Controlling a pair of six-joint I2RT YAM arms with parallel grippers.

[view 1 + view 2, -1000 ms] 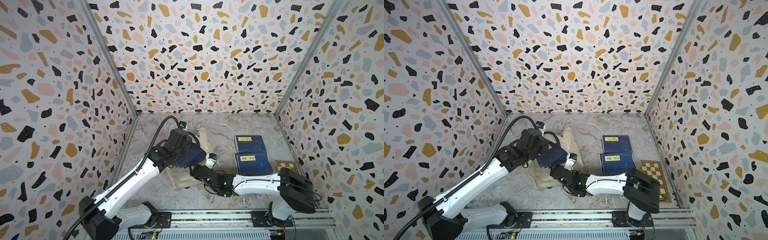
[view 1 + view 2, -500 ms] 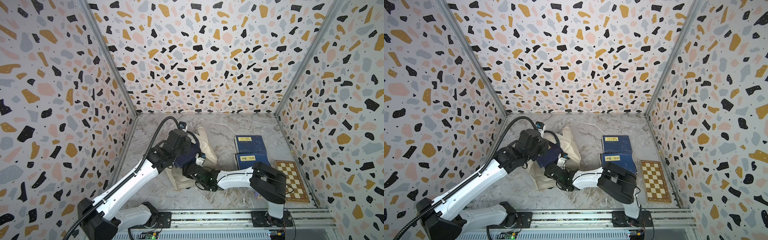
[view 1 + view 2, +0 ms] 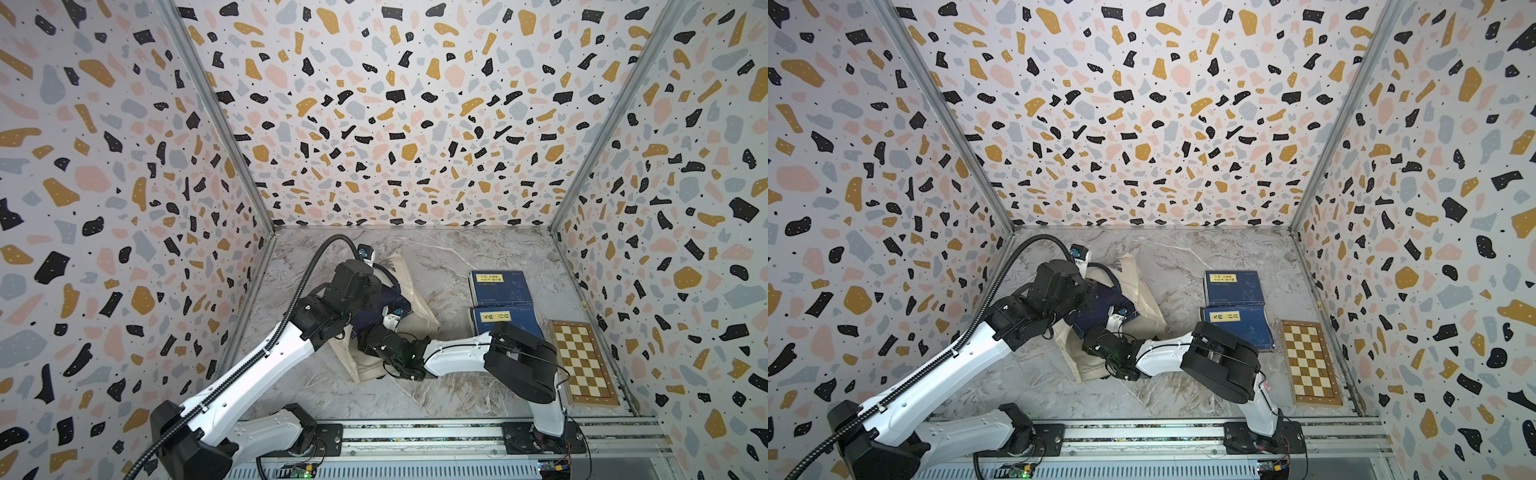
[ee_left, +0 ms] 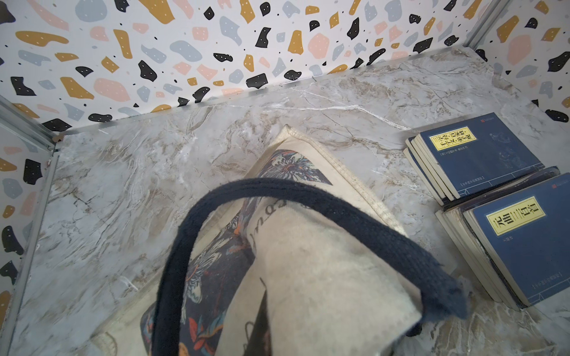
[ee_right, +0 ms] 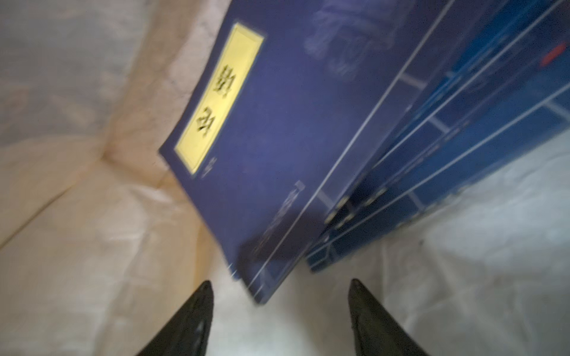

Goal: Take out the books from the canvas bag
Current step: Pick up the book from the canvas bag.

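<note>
Marble tabletop (image 3: 457, 257), canvas bag (image 3: 419, 322) lengthwise front-to-back, mouth toward robot

One canvas bag (image 4: 324, 277), two book stacks (image 3: 498, 289) (image 3: 509, 321) outside, several books (image 5: 293, 123) inside, one checkered board (image 3: 582, 361), two robot arms (image 3: 270, 353) (image 3: 457, 353).

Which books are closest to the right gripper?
The navy books inside the canvas bag, just ahead of the open right gripper; both table stacks lie outside it.

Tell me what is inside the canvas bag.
Navy books lean inside the bag, the front one with a yellow label. The open right gripper faces them. How many lie behind is covered.
</note>
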